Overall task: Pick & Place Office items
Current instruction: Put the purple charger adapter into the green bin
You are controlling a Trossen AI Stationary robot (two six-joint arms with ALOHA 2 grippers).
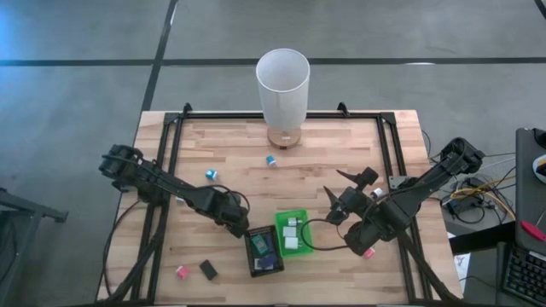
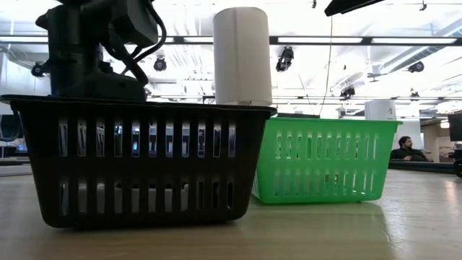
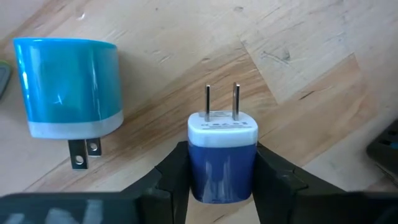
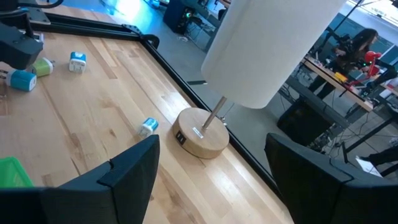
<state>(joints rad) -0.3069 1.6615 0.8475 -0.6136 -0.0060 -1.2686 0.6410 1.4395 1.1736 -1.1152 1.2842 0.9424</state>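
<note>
Blue plug (image 3: pixel 222 158) with white face and two prongs pointing away from the wrist, gripped across its flat sides, most likely because that pair of faces gives the squarest hold and leaves the prongs free. Clamped there by the left pincer (image 1: pixel 241 225), one dark finger (image 3: pixel 173 180) pressed to each side, with bare wood showing beyond it, so probably low over the bench (image 1: pixel 341 145); whether resting or just lifted cannot be told. Just beside it, a teal plug (image 3: pixel 68 84) lying on its side, untouched, near enough to be brushed if swung carelessly. Close to the rim of the black tray (image 1: pixel 252 266), on the left arm's side, which suggests a short carry over the wall and a drop among the pieces already inside. Next to that, touching or nearly so, the green tray (image 1: pixel 299 213) holding white pieces, apparently a sorting by kind or colour. Farther out, loose small blue pieces (image 1: pixel 210 174) toward the back, a pink block (image 1: pixel 181 271) and a black block (image 1: pixel 208 269) at the front edge, not yet collected. On the far side of the green tray, the right pincer (image 1: pixel 335 205) held above the wood with fingers well apart and nothing between them, seemingly waiting clear. At the back, the tall white cylinder (image 1: pixel 282 81) on its wooden base, out of the way.
</note>
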